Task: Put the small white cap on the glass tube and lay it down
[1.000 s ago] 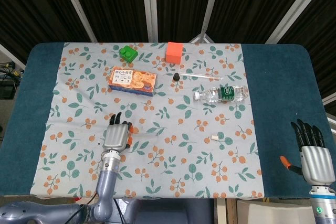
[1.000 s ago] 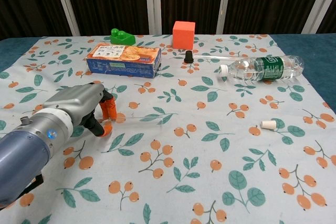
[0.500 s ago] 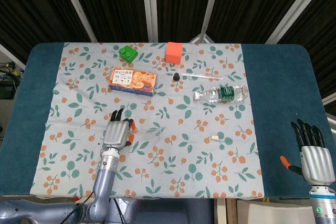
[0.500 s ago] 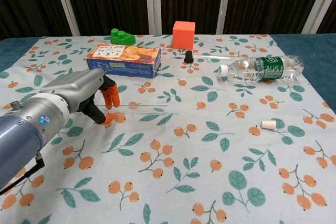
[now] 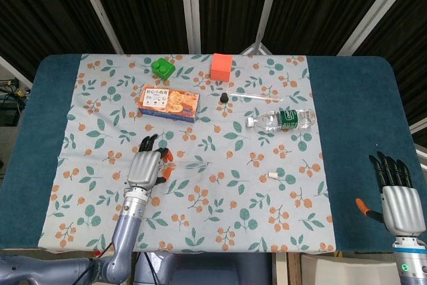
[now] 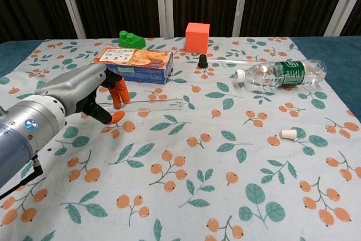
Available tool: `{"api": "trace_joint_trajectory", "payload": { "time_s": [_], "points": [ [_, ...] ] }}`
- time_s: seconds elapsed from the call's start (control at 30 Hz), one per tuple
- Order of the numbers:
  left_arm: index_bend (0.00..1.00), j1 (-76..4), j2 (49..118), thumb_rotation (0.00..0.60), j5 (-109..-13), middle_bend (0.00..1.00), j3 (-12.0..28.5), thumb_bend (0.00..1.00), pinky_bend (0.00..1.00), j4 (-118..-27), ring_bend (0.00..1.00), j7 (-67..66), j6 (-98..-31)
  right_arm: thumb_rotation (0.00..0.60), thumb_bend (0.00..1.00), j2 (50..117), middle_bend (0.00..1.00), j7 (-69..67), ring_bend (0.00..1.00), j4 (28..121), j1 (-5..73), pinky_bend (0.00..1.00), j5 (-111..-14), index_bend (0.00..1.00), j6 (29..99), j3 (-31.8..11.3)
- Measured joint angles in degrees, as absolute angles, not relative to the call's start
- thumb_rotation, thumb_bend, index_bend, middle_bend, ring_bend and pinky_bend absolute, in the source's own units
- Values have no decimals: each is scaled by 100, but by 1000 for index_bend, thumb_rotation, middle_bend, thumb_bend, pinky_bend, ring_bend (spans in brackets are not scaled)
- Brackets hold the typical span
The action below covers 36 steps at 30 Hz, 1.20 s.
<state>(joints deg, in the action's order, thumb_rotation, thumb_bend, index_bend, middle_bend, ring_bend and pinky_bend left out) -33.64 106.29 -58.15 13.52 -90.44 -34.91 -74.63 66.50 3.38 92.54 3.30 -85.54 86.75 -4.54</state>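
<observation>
Left hand (image 6: 84, 91) pinches one end of the glass tube (image 6: 152, 106) and holds it level, just above the cloth. Right hand (image 5: 399, 198) waits far right, fingers apart, empty. It should fetch the white cap (image 6: 289, 134), near right, while the tube stays steady.

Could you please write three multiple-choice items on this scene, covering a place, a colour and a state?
1. Where does the small white cap lie?
A. on the biscuit box
B. on the cloth, nearer the camera than the water bottle
C. in the right hand

2. What colour is the cube at the far edge?
A. orange-red
B. blue
C. yellow

3. What is the left hand doing?
A. resting flat, empty
B. gripping the water bottle
C. holding the glass tube off the cloth

Answers: B, the cap sits alone in front of the water bottle; A, the cube is plainly orange-red; C, the tube juts from its fingers.
</observation>
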Motion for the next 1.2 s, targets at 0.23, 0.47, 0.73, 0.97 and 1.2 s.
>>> {"api": "trace_joint_trajectory", "payload": {
  "time_s": [0.23,0.47,0.73,0.97,1.2],
  "points": [
    [543,-3278,10415,600,-6328,486,1199,750,0,-8852,76,-2774,-7366,600,238,6662,0,378,0,9229,325,0,-8599,0,8691,-430],
    [543,-3202,10234,600,-6552,489,1173,750,0,-8663,80,-2162,-7241,600,237,6706,0,482,0,9247,348,0,-8595,0,8671,-439],
    [543,-3203,10157,600,-6675,490,1264,751,0,-8381,80,-1557,-7038,600,237,6765,0,758,0,9383,508,0,-8518,0,8515,-545],
    [544,-3314,10042,600,-6868,490,1421,751,0,-8356,80,-1239,-6922,600,237,6946,0,1241,0,9566,886,0,-8456,42,8169,-727],
    [544,-3404,9843,600,-6994,493,1618,753,0,-8645,80,-1064,-6930,600,237,7202,22,1742,0,9572,1369,0,-8275,232,7574,-870]
  ]
}}
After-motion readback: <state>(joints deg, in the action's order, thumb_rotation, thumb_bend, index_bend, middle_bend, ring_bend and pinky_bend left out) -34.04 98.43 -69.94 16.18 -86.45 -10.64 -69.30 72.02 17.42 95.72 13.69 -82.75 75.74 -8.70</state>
